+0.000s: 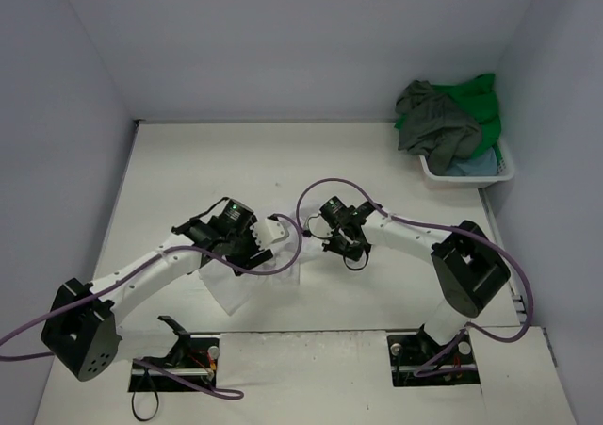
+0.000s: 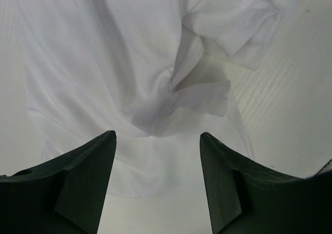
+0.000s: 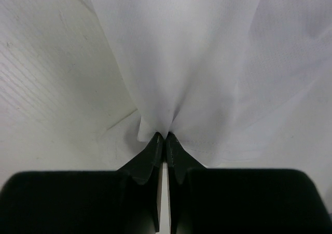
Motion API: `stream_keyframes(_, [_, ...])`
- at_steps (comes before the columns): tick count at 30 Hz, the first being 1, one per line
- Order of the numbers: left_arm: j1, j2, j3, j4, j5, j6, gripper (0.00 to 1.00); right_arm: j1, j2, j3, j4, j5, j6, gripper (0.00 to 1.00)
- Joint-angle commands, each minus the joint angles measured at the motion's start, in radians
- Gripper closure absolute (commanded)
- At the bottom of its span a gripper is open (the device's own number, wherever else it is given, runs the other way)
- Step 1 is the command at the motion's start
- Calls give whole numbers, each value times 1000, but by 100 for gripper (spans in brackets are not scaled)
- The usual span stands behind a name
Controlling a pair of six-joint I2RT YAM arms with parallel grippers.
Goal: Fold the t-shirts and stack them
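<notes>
Top external view: the white t-shirt (image 1: 243,291) is lying crumpled on the table (image 1: 188,171), near its front edge and between the two arms. The left arm (image 1: 141,269) is reaching in over the shirt from the left, and the right arm (image 1: 405,232) is bending in from the right, its wrist sitting low by the cloth's right edge. At the far right corner the white basket (image 1: 452,175) is holding three more shirts: the dark grey-olive t-shirt (image 1: 433,123) is draping over the top, the bright green t-shirt (image 1: 482,100) is bulging out behind it, and the light blue t-shirt (image 1: 476,164) is peeking out underneath.

Left wrist view: the left gripper (image 2: 156,134) is hanging with its jaws spread wide and gripping nothing. Below them the white t-shirt is lying bunched, with a twisted knot of folds at its middle and a sleeve poking toward the upper right.

Right wrist view: the right gripper (image 3: 165,135) is pressing its jaws together on a pinch of the white t-shirt. The fabric is fanning away from the fingertips (image 3: 155,143) in taut creases, and bare table is showing to the left.
</notes>
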Motion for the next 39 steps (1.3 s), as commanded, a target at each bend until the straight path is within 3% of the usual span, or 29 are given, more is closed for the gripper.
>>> stream_keyframes(1, [2,-49,3,-40,29,-22,40,5,2,52,-12,-12,3,100])
stream_keyframes(9, [-9,-65,-12,-78,112,-45,38,1,25,141,-14,-7,19,100])
stream_keyframes(15, [-48,-6,-44,-35,128,-42,30,-6,48,161,-14,-12,22,100])
stream_keyframes(25, [-81,204,-18,124,-27,-48,29,-35,11,141,-14,-25,14,100])
stream_keyframes(34, [-81,264,-61,189,-135,-25,28,-55,-12,112,-14,-50,2,100])
stream_keyframes(38, [-81,259,-67,166,-93,-23,44,-58,-12,121,-12,-55,3,100])
stream_keyframes(39, [-81,256,-66,166,-92,-25,57,-58,-10,121,-12,-55,3,100])
